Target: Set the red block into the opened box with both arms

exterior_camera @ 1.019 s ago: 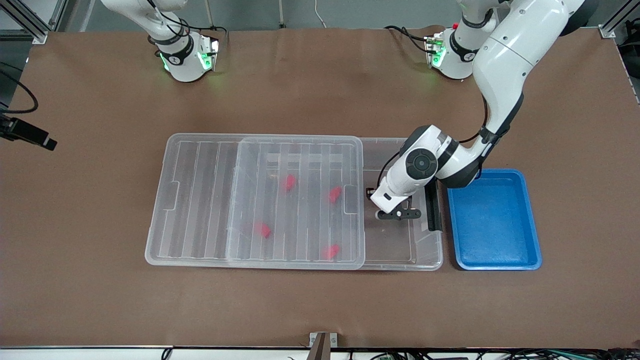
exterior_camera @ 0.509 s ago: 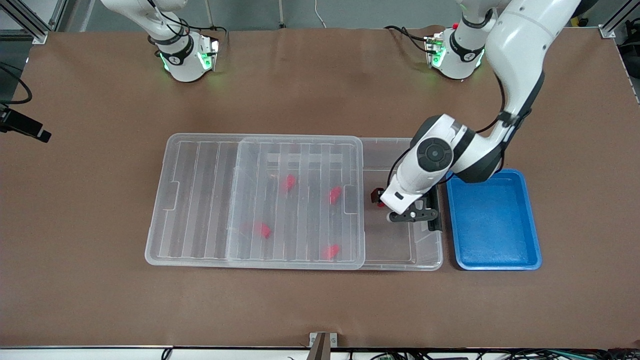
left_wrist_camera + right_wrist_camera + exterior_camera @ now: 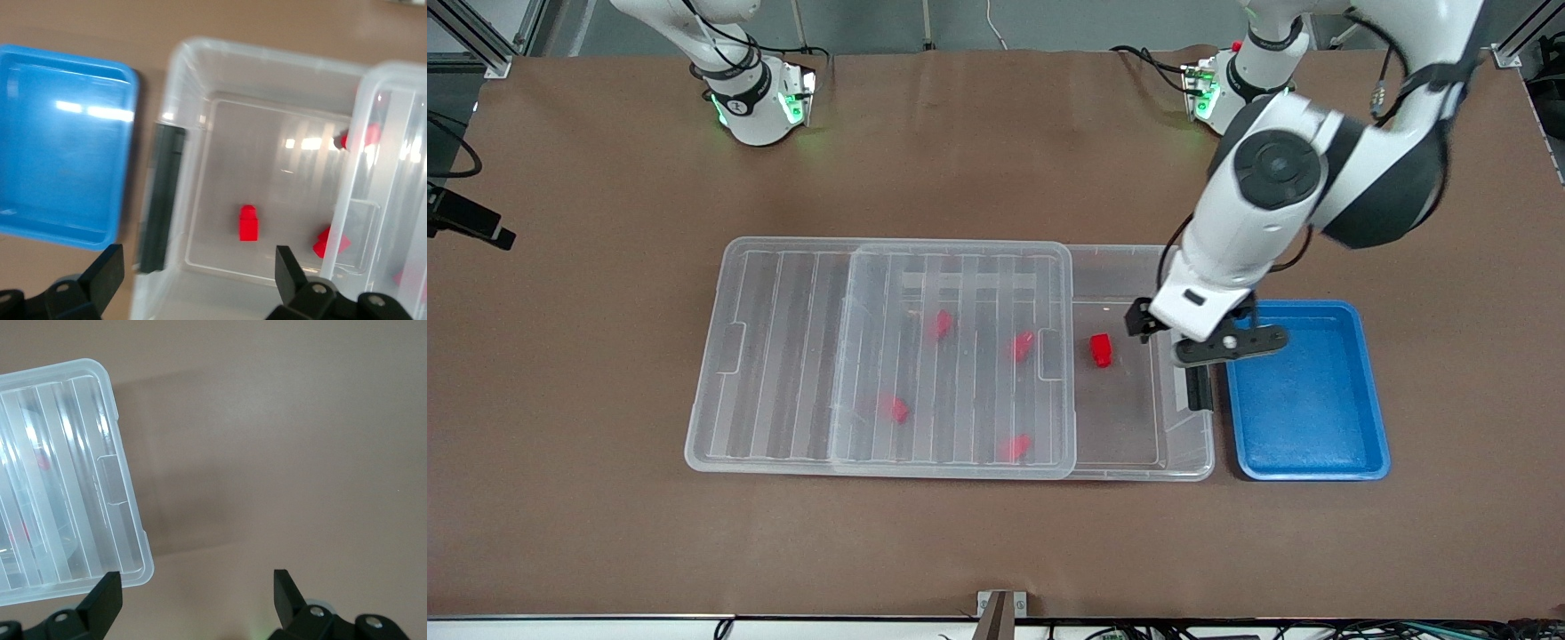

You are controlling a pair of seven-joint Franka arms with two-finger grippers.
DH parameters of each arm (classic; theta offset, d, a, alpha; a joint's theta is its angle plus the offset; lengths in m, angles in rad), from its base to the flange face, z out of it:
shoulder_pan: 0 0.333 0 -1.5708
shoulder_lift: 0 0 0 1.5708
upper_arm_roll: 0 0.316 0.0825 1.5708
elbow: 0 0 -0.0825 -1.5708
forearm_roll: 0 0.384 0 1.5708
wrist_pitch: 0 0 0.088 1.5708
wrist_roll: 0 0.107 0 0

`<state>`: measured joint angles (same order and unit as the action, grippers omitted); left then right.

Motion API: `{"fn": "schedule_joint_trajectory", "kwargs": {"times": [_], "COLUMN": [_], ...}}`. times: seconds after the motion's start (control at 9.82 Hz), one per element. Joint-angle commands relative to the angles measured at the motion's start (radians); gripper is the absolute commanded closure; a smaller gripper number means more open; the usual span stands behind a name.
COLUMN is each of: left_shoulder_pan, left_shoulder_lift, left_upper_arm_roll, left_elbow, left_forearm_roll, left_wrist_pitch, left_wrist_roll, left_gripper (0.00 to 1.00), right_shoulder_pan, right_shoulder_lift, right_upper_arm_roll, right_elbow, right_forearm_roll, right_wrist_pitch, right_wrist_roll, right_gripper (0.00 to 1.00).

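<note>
Lying loose in the clear plastic box point(image 3: 1138, 444), the small red plastic block point(image 3: 1101, 349) sits free; both hands (left hand point(image 3: 1199, 336), right hand point(image 3: 193, 597)) gape empty. Closing the ribbed lid point(image 3: 951, 356) could jam.

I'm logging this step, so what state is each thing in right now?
box: open, lid slid aside.
lid: covering part of the box.
red block: lying in the uncovered part.
blue tray: empty.
left gripper: open, over the box's latch end.
right gripper: open, waiting.
</note>
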<state>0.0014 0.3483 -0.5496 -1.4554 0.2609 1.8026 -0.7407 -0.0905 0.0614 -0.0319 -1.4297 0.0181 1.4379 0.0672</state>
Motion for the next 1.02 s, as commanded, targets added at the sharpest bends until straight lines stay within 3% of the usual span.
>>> {"fn": "schedule_joint_trajectory", "kwargs": {"times": [0.0, 0.31, 0.51, 0.81, 0.92], "left_shoulder_pan": [0.078, 0.184, 0.259, 0.140, 0.115], "left_shoulder_lift": [-0.049, -0.181, -0.253, -0.371, -0.402], "left_upper_arm_roll": [-0.007, -0.004, 0.008, 0.309, 0.332], "left_elbow": [0.071, 0.075, 0.072, 0.021, -0.009], "left_forearm_roll": [-0.014, -0.026, -0.115, -0.253, -0.264], "left_wrist_pitch": [-0.104, -0.196, -0.261, -0.368, -0.391], "left_wrist_roll": [0.013, 0.274, 0.396, 0.596, 0.613], "left_gripper": [0.00, 0.00, 0.00, 0.00, 0.00], "right_shoulder_pan": [0.000, 0.001, 0.003, 0.000, -0.002], "right_shoulder_lift": [-0.011, -0.009, -0.009, -0.008, 0.000], "right_upper_arm_roll": [-0.002, 0.003, 0.004, 0.004, 0.004], "right_elbow": [0.000, 0.002, 0.003, -0.001, -0.006], "right_forearm_roll": [-0.013, -0.015, -0.015, -0.013, -0.001], "right_wrist_pitch": [-0.011, -0.011, -0.011, -0.011, -0.008], "right_wrist_roll": [-0.023, -0.024, -0.024, -0.024, -0.030], "right_gripper": [0.00, 0.00, 0.00, 0.00, 0.20]}}
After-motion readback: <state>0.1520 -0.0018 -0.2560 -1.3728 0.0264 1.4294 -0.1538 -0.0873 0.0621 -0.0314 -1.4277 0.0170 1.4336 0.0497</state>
